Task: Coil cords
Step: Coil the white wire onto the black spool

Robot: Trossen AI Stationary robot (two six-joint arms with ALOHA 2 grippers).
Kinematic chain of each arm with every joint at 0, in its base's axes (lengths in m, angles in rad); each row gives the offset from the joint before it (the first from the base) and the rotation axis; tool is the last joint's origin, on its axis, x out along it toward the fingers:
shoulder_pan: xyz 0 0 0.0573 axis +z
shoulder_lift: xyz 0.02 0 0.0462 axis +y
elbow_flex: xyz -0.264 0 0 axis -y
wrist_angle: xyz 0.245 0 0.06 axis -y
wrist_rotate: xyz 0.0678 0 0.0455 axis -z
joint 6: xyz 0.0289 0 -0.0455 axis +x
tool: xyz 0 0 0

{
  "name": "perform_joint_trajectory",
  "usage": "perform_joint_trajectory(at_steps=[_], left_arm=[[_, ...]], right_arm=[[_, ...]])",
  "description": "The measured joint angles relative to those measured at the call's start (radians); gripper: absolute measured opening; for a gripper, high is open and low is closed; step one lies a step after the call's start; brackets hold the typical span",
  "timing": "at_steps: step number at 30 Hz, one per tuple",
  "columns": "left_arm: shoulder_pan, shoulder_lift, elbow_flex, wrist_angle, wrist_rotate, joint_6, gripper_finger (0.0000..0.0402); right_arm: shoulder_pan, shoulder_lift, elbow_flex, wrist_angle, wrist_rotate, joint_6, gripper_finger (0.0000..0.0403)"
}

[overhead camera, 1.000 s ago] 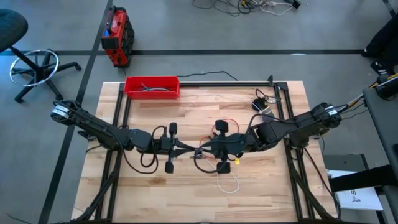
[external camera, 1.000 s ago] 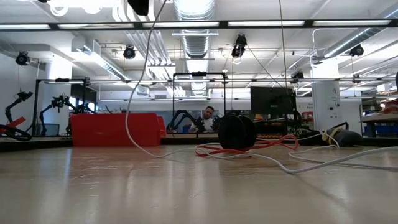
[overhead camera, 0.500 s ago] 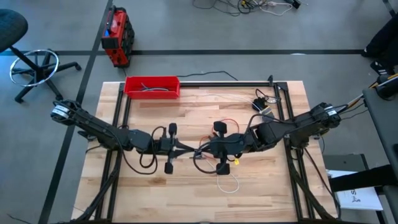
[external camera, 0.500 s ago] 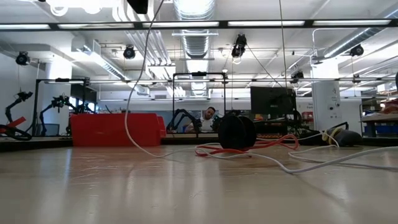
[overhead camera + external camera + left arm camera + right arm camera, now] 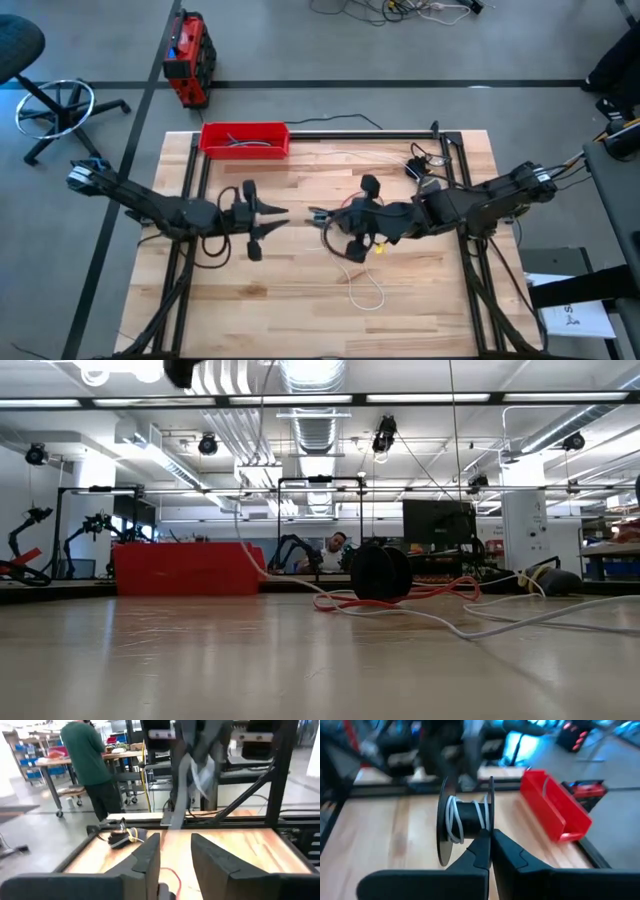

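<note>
Right wrist view: right end effector [image 5: 487,842] pinched narrow on rim of small black plastic spool [image 5: 465,820] wound with thin white cord [image 5: 452,822], held above wooden desk [image 5: 300,300] centre. Left end effector [image 5: 275,212] hanging empty, fingers apart, just left of it. Thin red cord [image 5: 440,592] loose on desk. Risk: rim grip slipping, turns springing off spool; slack tail [image 5: 368,292] snagging.

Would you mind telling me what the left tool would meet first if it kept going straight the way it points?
Probably the right tool, which faces the left tool across a bare stretch of table; their relative heights are unclear.
</note>
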Motion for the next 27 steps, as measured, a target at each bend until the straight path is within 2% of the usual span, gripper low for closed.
perform_joint_trajectory(at_steps=[3, 7, 9, 13, 18, 27], left_arm=[[0.0, -0.016, -0.102, 0.072, 0.001, -0.053, 0.0119], [0.0, 0.025, -0.238, 0.302, -0.019, -0.112, 0.0135], [0.0, 0.061, -0.277, 0.386, -0.061, -0.11, 0.014], [0.0, 0.125, -0.303, 0.41, -0.178, -0.102, 0.0145], [0.0, 0.206, -0.288, 0.425, -0.195, -0.124, 0.0154], [0.026, 0.361, -0.208, 0.425, -0.209, -0.184, 0.0165]], right_arm=[[0.0, -0.006, -0.053, 0.101, 0.025, -0.002, 0.0001], [0.002, -0.003, -0.147, 0.311, 0.023, -0.015, 0.0], [0.001, -0.003, -0.195, 0.437, 0.027, -0.04, 0.0], [0.0, -0.003, -0.251, 0.613, 0.064, -0.104, 0.0], [-0.012, -0.003, -0.255, 0.636, 0.108, -0.15, 0.0], [-0.034, -0.003, -0.255, 0.638, 0.108, -0.185, 0.0]])
